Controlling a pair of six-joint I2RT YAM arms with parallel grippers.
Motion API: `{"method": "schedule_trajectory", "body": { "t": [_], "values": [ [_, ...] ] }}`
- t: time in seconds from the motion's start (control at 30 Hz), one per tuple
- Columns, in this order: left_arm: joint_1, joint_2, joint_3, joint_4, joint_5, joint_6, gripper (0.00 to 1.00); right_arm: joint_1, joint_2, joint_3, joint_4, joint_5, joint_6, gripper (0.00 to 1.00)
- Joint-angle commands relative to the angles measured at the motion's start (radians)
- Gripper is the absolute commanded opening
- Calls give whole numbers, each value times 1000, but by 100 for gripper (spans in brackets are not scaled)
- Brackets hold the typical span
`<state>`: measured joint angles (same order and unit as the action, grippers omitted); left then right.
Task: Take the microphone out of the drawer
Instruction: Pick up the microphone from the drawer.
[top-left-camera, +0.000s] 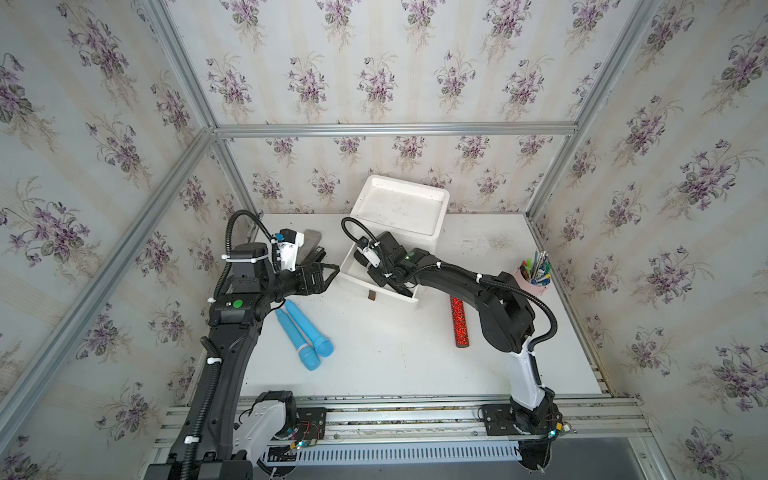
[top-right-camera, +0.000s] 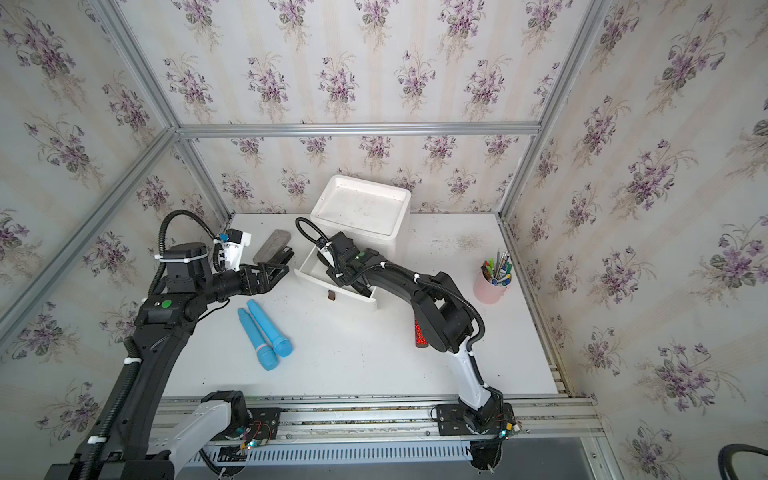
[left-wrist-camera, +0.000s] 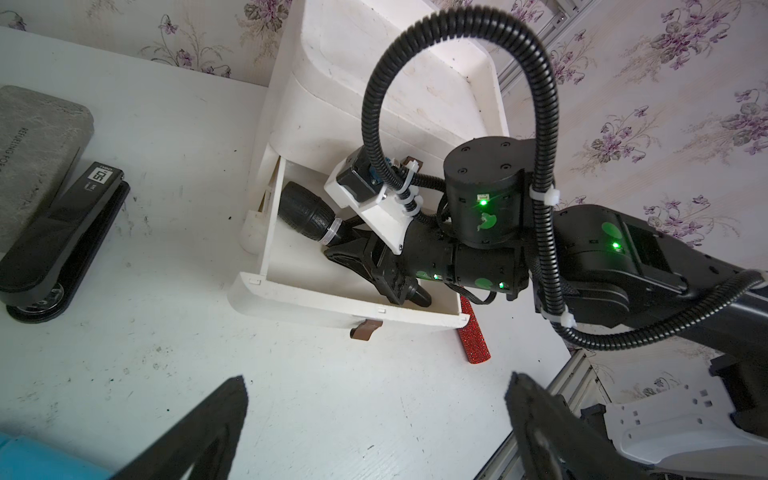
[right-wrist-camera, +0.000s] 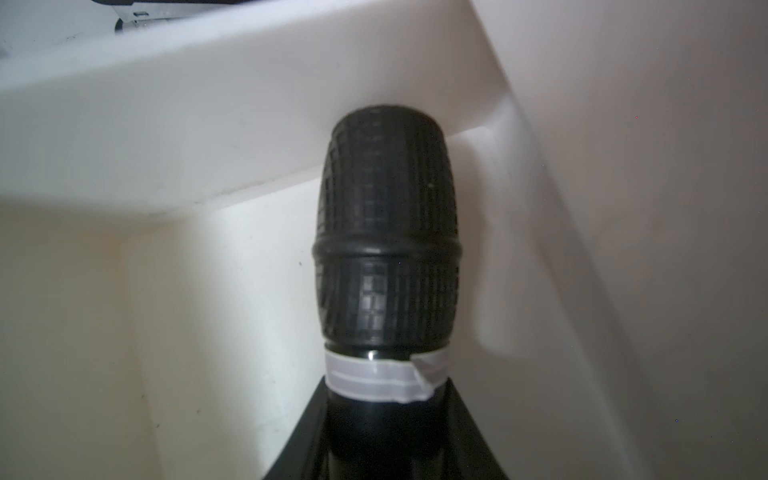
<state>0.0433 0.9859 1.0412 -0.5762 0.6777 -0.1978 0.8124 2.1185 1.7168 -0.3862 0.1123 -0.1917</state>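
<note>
The left gripper (left-wrist-camera: 376, 380) hangs above the table (left-wrist-camera: 166, 291), left of the drawer (left-wrist-camera: 332, 309), jaws wide apart and empty. The black microphone (left-wrist-camera: 309, 212) is inside the open drawer; the right gripper (left-wrist-camera: 347, 241) reaches in, jaws clamped on its handle.

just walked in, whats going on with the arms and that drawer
The right gripper is down inside the pulled-out white plastic drawer, shut on the handle of the black mesh-headed microphone, which is not yet out of the drawer. The left gripper hangs open beside the drawer, holding nothing. Two light blue microphones lie on the white table.
</note>
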Motion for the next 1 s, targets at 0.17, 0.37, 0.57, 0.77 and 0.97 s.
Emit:
{"method": "schedule_trajectory", "body": {
  "t": [0.17, 0.37, 0.57, 0.77, 0.97],
  "values": [
    [-1, 1, 9, 15, 4, 5, 99, -1, -54, -10, -2, -20, -89, 3],
    [0, 3, 9, 15, 5, 3, 99, 0, -87, -46, 23, -33, -119, 0],
    [-1, 4, 11, 15, 6, 4, 99, 0, -132, -98, 84, -49, -132, 0],
    [0, 2, 10, 15, 5, 3, 99, -1, -160, -116, 113, -48, -127, 0],
    [-1, 2, 9, 15, 5, 4, 99, -1, -197, -143, 157, -49, -123, 0]
  ]
}}
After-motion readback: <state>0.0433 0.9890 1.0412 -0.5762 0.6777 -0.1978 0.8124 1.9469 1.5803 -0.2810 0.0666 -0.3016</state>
